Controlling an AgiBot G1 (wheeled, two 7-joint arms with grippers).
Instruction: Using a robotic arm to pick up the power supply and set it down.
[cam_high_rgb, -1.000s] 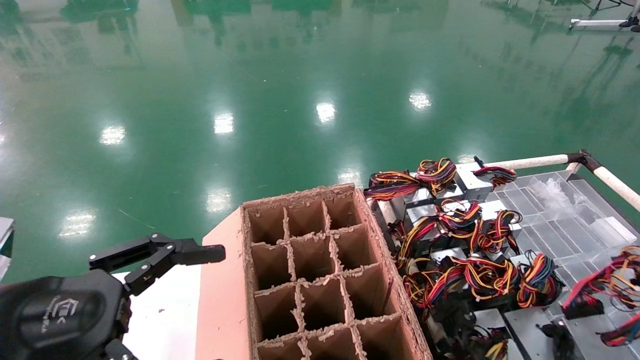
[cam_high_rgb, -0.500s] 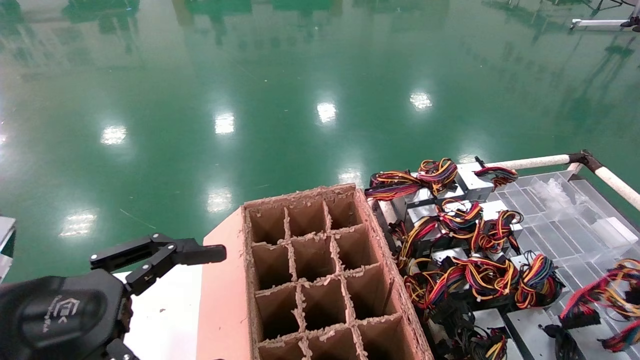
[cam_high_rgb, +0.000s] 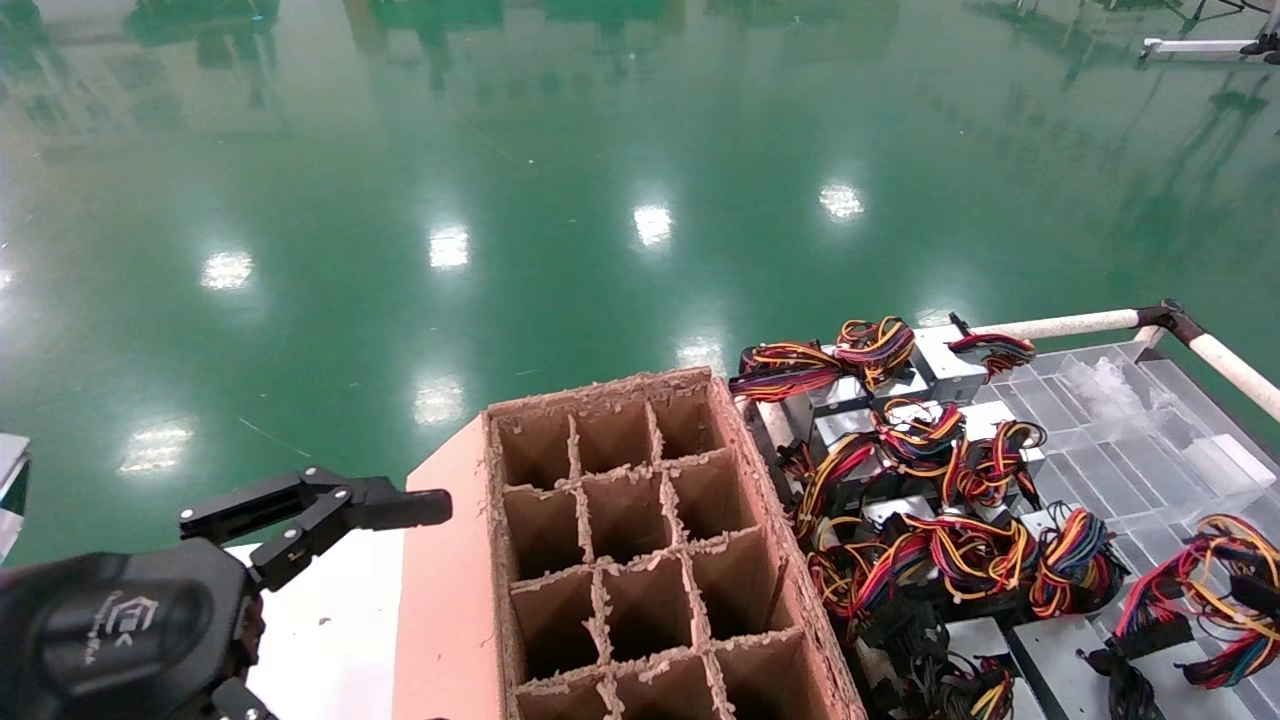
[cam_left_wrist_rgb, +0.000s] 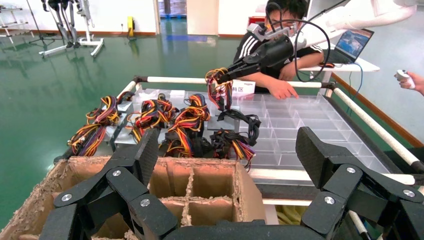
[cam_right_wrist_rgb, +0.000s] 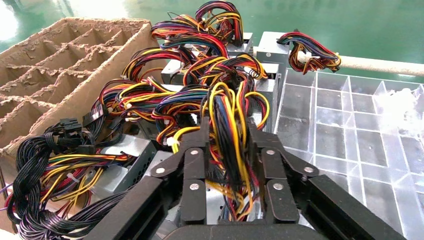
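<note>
In the right wrist view my right gripper (cam_right_wrist_rgb: 227, 127) is shut on the thick red, yellow, black and blue wire bundle (cam_right_wrist_rgb: 225, 107) of the power supply; a strip of its grey metal box (cam_right_wrist_rgb: 214, 208) shows below the fingers. The left wrist view shows that black robotic arm (cam_left_wrist_rgb: 272, 50) reaching over the tray with the bundle (cam_left_wrist_rgb: 220, 92) hanging from it. In the head view the held wires (cam_high_rgb: 1215, 580) sit at the far right edge. My left gripper (cam_high_rgb: 380, 500) is parked open at the lower left, beside the cardboard box, holding nothing.
A brown cardboard divider box (cam_high_rgb: 640, 560) with several cells stands in the middle. To its right, several other power supplies (cam_high_rgb: 920, 470) lie piled on a clear compartment tray (cam_high_rgb: 1130, 430) edged by a white rail (cam_high_rgb: 1060, 324). A person (cam_left_wrist_rgb: 280, 30) sits behind the tray.
The held wire bundle at the head view's right edge has shifted slightly left, with more of it in view. The left arm has not moved.
</note>
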